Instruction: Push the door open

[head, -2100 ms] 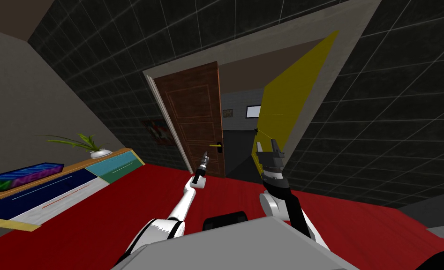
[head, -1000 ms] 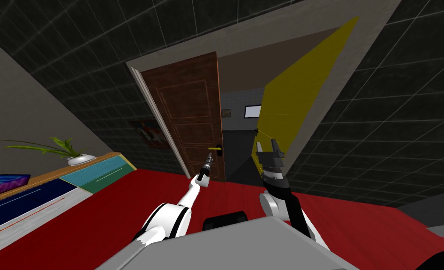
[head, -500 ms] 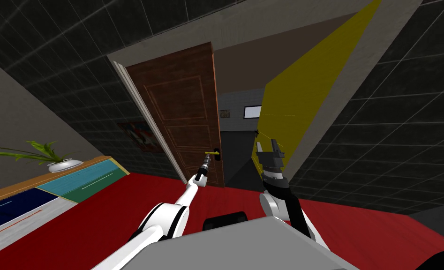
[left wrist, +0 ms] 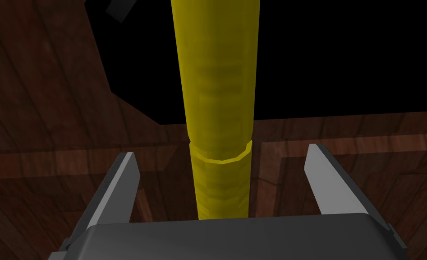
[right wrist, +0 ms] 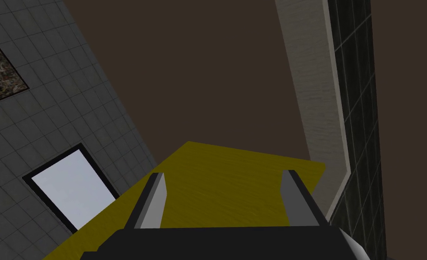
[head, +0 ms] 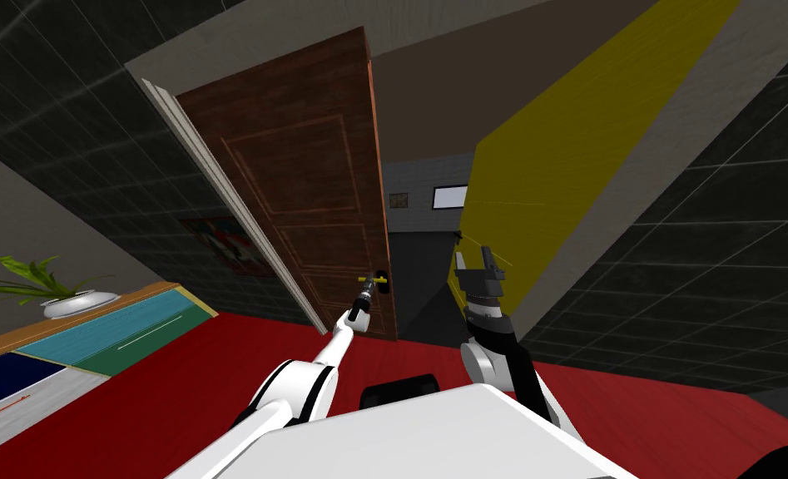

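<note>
Robot with two arms, white and dark grey.
The left arm (head: 331, 349) is a slim white tube, black-banded at the elbow. The right arm (head: 527, 384) is black with a pale round joint. The left hand (left wrist: 221, 153) and right hand (right wrist: 223, 178) are dark boxes with two thin grey blades.

Me closer to the brown door (head: 300, 183), left hand (head: 368, 287) now astride its yellow handle (left wrist: 217, 90).

The door (head: 300, 191) is showing dark brown wood grain with paler panel outlines, its handle (left wrist: 219, 90) is showing plain yellow, the floor (head: 175, 382) is showing red, and the walls (head: 700, 274) are showing black tiles gridded in pale lines.
</note>
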### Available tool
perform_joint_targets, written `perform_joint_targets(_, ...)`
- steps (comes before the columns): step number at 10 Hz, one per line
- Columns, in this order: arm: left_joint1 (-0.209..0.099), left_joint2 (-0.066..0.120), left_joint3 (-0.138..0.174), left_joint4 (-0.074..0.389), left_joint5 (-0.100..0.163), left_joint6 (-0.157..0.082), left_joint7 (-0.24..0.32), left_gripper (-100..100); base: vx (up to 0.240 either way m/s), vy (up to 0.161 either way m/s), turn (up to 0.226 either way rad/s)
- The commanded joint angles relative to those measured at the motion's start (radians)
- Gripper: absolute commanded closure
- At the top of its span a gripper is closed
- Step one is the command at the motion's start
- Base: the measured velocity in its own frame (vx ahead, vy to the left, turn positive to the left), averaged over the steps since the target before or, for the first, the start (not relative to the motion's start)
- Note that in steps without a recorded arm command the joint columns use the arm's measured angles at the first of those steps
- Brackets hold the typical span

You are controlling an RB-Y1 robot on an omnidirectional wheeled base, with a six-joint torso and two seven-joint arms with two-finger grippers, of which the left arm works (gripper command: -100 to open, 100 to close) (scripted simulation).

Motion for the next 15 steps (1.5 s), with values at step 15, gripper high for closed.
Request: perform_joint_targets(15,0.005,0.044,0.044,-0.005,0.020,0.006,-0.018,100,0.050,-0.034,0.014)
